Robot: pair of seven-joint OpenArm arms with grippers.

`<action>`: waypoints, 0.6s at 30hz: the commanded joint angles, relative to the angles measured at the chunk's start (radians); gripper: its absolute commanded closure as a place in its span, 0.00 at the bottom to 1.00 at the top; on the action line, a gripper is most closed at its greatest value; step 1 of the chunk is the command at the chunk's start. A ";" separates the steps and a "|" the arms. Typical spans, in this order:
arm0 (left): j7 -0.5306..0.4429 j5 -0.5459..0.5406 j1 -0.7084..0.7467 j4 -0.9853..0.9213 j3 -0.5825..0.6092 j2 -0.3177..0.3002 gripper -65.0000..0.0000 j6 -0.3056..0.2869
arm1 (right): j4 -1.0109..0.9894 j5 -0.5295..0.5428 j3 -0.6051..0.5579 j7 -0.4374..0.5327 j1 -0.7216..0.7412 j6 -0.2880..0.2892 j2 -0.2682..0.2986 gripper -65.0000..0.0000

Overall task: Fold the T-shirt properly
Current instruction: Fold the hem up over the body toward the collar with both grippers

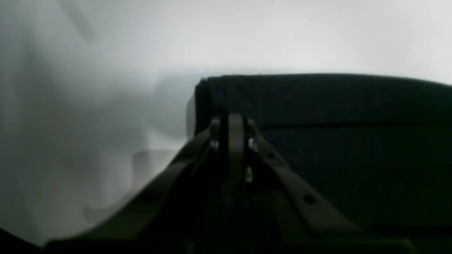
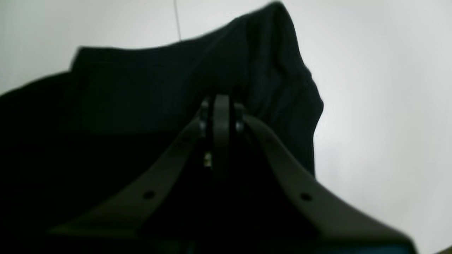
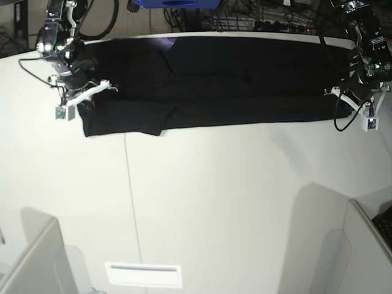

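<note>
I am looking down on the T-shirt (image 3: 208,86), which is lying as a long black band across the far side of the white bench (image 3: 214,202), stretched between my two arms. On the base view's right, the left gripper (image 3: 350,105) is sitting at that end of the cloth. In its wrist view the left fingers (image 1: 236,127) are pressed together, clenching a folded black edge of the cloth (image 1: 317,116). On the base view's left, the right gripper (image 3: 82,101) is sitting on the other end. In its wrist view the right fingers (image 2: 221,113) are likewise squeezed together, pinching a bunched, raised fold of black fabric (image 2: 176,88). I am seeing only plain black cloth.
</note>
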 commanded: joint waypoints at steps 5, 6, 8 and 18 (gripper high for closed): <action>-0.020 -0.003 0.019 0.028 -0.008 -0.018 1.00 -0.002 | 0.050 0.010 0.011 0.027 -0.060 0.010 -0.015 1.00; -0.020 -0.003 0.022 0.028 -0.010 -0.018 1.00 -0.002 | 0.054 0.017 0.011 0.029 -0.074 0.010 -0.024 1.00; -0.020 -0.003 0.037 0.028 -0.039 -0.020 1.00 -0.002 | 0.058 0.070 0.022 0.045 -0.101 0.011 -0.036 1.00; 0.057 -0.211 0.069 0.028 -0.125 -0.040 1.00 -0.002 | 0.058 0.168 0.028 0.104 -0.176 0.011 -0.015 1.00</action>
